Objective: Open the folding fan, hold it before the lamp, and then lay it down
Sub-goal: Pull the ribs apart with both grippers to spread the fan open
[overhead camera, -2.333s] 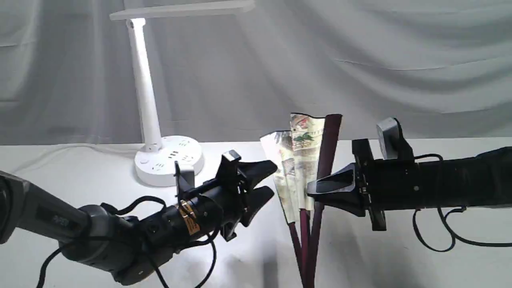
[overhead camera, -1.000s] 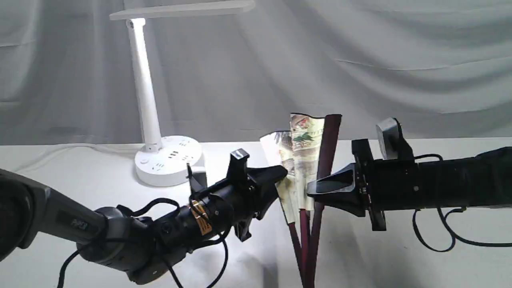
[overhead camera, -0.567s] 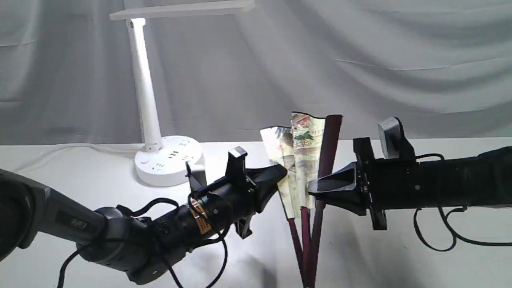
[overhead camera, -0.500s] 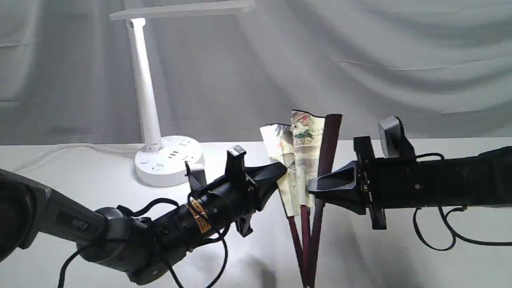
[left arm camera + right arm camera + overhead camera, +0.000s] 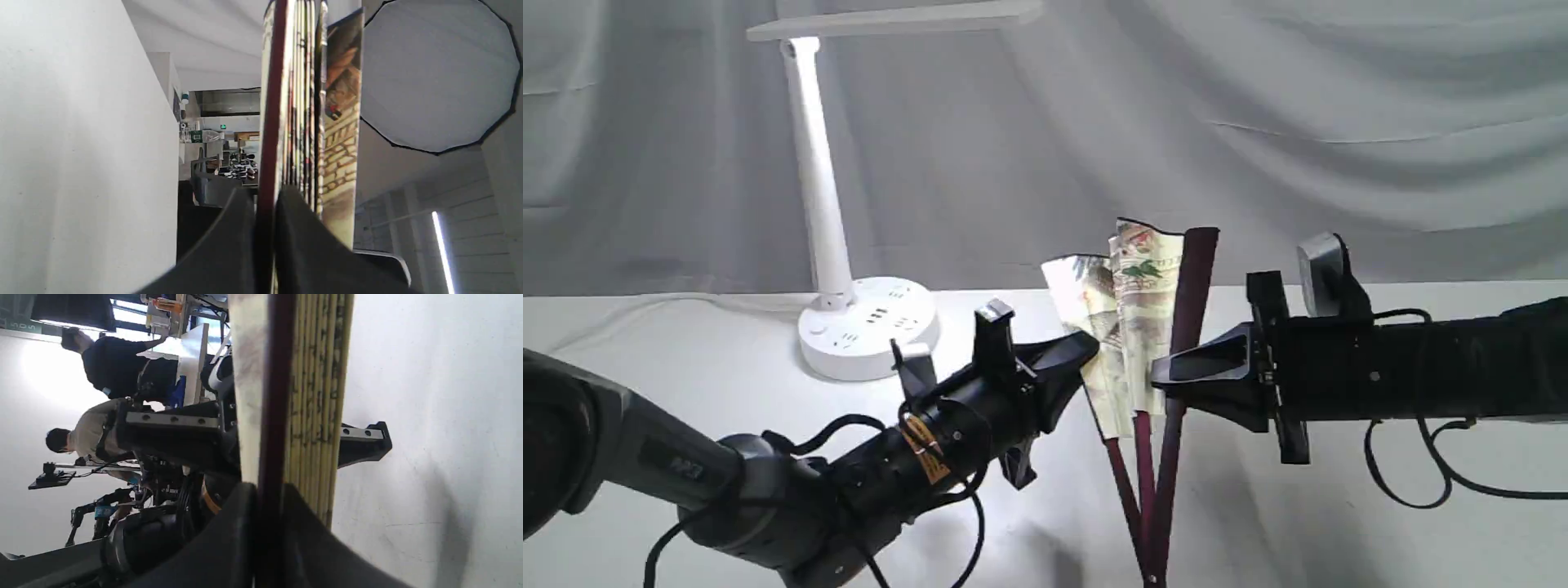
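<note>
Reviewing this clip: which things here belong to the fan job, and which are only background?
Job: folding fan, partly open and upright; lamp; left gripper and right gripper, each clamped on an outer rib.
Background: table; backdrop cloth; softbox; person.

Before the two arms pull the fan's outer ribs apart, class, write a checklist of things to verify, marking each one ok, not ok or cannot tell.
1. Left end effector shut on one maroon outer rib of the folding fan: ok.
2. Right end effector shut on the opposite outer rib: ok.
3. Fan spread fully: not ok, only a few pleats show.
4. Fan's pivot clear of the table: cannot tell, it sits at the exterior view's bottom edge.
5. Lamp apart from the fan: ok, it stands off toward the left arm's side.
</note>
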Motion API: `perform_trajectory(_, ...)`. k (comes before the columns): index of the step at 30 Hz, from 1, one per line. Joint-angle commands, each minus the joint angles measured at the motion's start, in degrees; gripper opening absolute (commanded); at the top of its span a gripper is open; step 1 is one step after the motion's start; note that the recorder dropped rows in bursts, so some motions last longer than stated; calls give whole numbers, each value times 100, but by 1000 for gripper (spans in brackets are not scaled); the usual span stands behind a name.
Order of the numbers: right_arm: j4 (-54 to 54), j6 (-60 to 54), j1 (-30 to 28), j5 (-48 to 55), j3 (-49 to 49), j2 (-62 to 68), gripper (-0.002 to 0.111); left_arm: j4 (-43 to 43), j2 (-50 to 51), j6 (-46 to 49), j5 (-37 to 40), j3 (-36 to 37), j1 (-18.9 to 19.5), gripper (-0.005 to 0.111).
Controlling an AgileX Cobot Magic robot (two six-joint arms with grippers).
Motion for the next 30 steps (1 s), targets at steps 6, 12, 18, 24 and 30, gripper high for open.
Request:
perform_trajectory(6,42,-208,-52,35,-1,-57,0,-437,-209,-3,-111,299,-3,0)
perform_trajectory(12,188,-231,-156,35,-1,-57,0,-730,-379,1,-111,337,-3,0)
perform_trajectory(18,381,-231,-438,35,-1,-57,0,-990,-488,53,-111,509,-3,0)
perform_trajectory(24,437,-231,-714,35,-1,-57,0,-1247,-588,147,-111,681,-3,0)
perform_trajectory(30,488,-231,-1037,35,-1,-57,0,-1570,-601,162,-111,694,-90,0)
